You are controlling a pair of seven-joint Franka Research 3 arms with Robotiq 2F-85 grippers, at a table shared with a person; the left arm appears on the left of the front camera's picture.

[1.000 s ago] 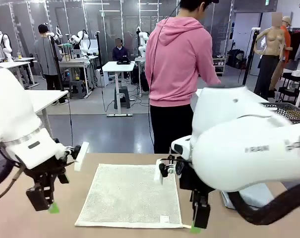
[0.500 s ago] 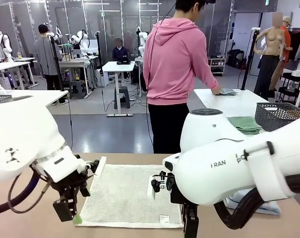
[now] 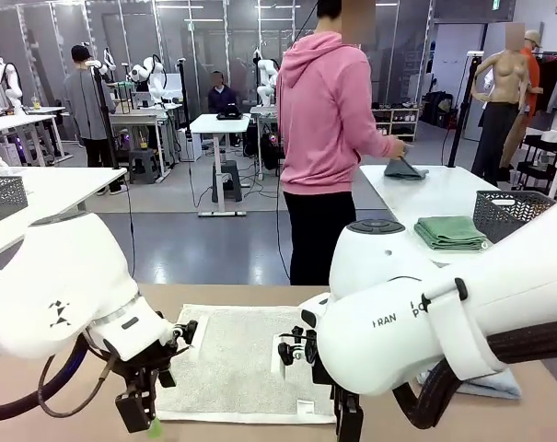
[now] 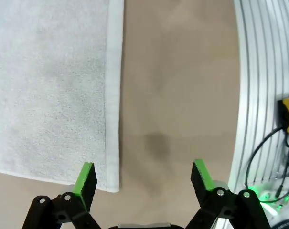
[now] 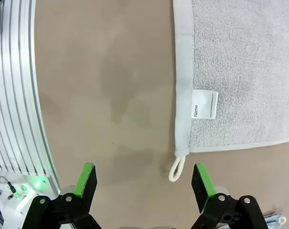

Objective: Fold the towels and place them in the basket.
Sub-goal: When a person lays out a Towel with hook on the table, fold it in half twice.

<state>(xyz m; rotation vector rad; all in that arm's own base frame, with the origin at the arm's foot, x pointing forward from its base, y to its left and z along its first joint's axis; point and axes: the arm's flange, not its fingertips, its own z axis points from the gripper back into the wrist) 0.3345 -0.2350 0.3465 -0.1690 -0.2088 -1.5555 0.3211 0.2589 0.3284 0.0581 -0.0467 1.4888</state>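
Likely soft, limp and light: cream-white towel (image 3: 232, 354) flat on table (image 4: 173, 95); best pinched at near hemmed corners. Left gripper (image 4: 143, 174) and right gripper (image 5: 143, 177) spread wide, empty, over those corners.

Both arms wear smooth, rounded white shells. The left arm (image 3: 66, 304) carries a small black mark on its casing, and black cable (image 3: 50, 389) loops out beneath it. The right arm (image 3: 425, 322) shows black lettering on its side, a black clip on its upper edge, and a thick black hose (image 3: 462, 378) curving under it. Small black fittings cluster at each wrist. The left gripper (image 4: 144, 175) and right gripper (image 5: 143, 177) look alike, with black jointed linkages and round silver pins, and fingers (image 4: 85, 177) faced with bright green pads.
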